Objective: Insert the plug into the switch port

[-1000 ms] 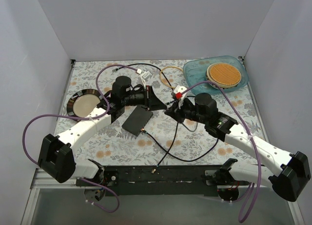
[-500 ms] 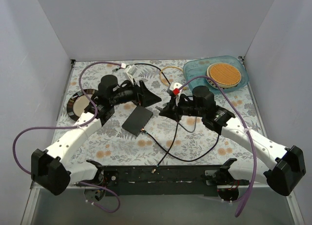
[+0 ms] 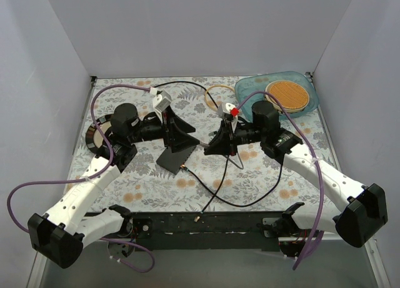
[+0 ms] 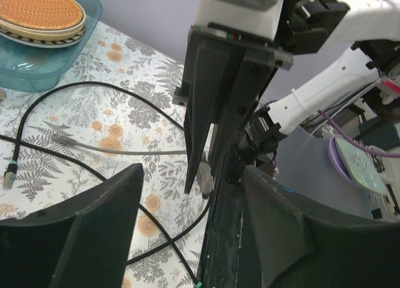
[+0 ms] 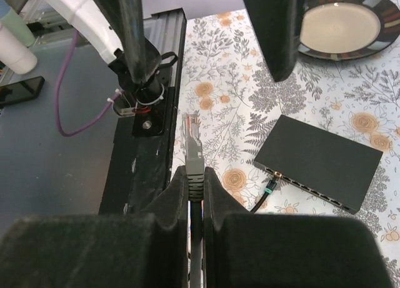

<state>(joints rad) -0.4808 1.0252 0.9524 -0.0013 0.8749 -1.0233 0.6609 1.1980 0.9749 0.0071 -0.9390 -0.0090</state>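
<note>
The right fingers (image 5: 165, 222) pinch the plug (image 5: 190, 137) low, its tip free for the port (image 5: 312, 191); the left fingers (image 4: 87, 232) gape empty.

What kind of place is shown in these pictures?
Probably a robot test cell in a laboratory, not a home. Plain white walls enclose a small table with a floral cover, two robot arms are bolted at its edge, and a black network switch lies there.

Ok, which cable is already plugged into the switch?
The black cable, in the end port of the switch; the grey plug sits unplugged in the right gripper.
</note>
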